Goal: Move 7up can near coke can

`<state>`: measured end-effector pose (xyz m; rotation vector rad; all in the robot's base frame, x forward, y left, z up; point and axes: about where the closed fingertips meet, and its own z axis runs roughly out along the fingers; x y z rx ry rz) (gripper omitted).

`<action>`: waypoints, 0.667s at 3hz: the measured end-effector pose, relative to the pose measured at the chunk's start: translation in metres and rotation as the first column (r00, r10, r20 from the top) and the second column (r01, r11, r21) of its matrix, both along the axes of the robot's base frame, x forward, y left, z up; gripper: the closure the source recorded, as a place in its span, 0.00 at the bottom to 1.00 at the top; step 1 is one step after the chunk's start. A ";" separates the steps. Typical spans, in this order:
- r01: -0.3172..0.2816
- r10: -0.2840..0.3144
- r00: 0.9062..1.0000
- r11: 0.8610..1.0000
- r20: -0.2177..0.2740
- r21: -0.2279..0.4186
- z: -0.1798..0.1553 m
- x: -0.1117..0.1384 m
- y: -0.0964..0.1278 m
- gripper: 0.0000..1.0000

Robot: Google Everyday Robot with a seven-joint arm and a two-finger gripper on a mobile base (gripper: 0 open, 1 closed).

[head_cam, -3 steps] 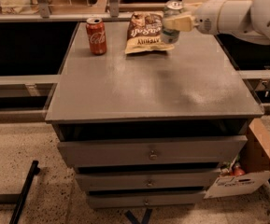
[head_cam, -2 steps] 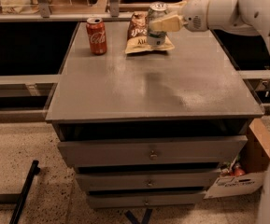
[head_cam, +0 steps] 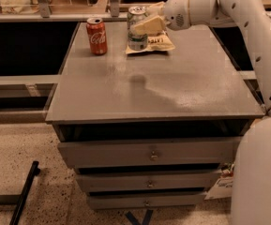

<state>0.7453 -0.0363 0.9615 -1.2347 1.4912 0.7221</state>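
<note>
The 7up can, silver-white with green markings, is held upright in the air above the far part of the grey cabinet top. My gripper reaches in from the right and is shut on it, its cream fingers around the can's side. The coke can, red with white script, stands upright near the far left edge, a short way left of the held can.
A snack bag lies flat on the top just behind and under the held can. My white arm spans the right side. The cabinet has several drawers below. A railing runs behind the cabinet.
My gripper has carried the 7up can leftward, from right of the snack bag to over its left end, closer to the coke can. The view has not shifted.
</note>
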 end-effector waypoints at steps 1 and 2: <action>-0.005 0.005 1.000 1.000 -0.021 0.003 -0.003 0.007 0.014 0.97; 0.033 -0.029 0.998 0.998 -0.054 0.061 -0.008 0.017 0.024 0.79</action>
